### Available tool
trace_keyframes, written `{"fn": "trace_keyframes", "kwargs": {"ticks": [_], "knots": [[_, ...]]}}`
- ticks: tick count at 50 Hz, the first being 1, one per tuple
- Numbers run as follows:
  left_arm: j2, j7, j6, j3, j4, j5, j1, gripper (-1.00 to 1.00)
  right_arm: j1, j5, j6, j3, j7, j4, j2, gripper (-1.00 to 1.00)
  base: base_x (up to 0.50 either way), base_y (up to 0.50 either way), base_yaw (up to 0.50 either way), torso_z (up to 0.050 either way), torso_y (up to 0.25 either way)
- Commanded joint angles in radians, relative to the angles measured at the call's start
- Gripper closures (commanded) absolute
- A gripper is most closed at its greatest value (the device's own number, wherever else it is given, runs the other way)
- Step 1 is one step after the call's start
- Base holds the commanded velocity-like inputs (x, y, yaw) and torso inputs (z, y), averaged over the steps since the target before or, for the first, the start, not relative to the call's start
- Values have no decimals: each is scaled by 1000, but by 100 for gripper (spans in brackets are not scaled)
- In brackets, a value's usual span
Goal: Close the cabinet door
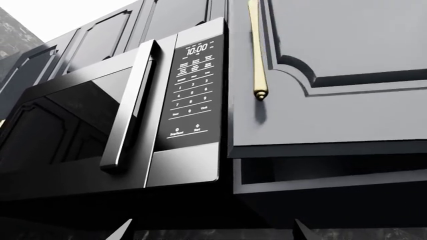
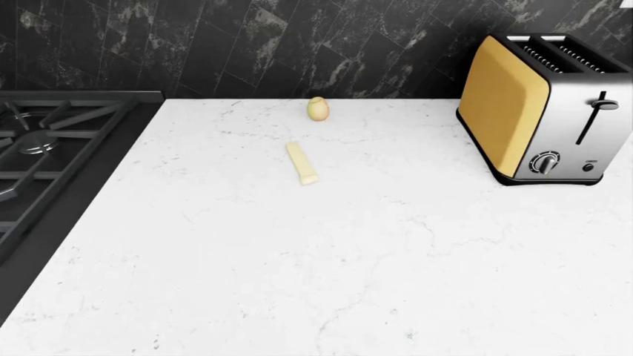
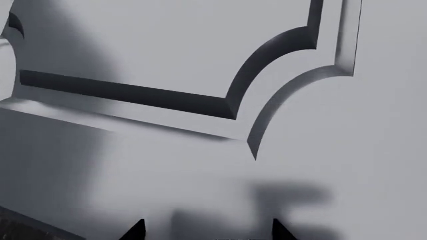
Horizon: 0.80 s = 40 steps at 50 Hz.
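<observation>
In the left wrist view the grey cabinet door [image 1: 347,100] with a brass handle [image 1: 257,50] hangs slightly ajar, its lower edge standing out from the cabinet box [image 1: 333,182] behind it. My left gripper [image 1: 212,234] is below the door, open, with nothing between its fingertips [image 1: 121,233]. The right wrist view is filled by the door's raised panel [image 3: 200,50] from very close. My right gripper [image 3: 208,232] is open right in front of the door face, and its fingers cast shadows on it. Whether it touches the door I cannot tell. Neither gripper shows in the head view.
A black microwave [image 1: 100,125] with a keypad [image 1: 190,90] hangs right beside the door. In the head view, a white counter [image 2: 327,259] carries a yellow toaster [image 2: 539,111], a pale stick [image 2: 302,163] and a small egg-like item [image 2: 318,108]. A gas stove [image 2: 50,156] borders the counter on the left.
</observation>
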Motion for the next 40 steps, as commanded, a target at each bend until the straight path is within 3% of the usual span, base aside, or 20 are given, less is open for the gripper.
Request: {"fn": "trace_keyframes", "kwargs": {"ticks": [1,40], "knots": [[14,14,4,-32,-5,-1,26,-100,-11,-52,-5,-42,-28,175,-56,-100,0,0,0,0,0],[31,20,18,-17,-16,27,46,-100,-54,-88,11,-76,-67,303,-86,-100,0,0,0,1,0]]}}
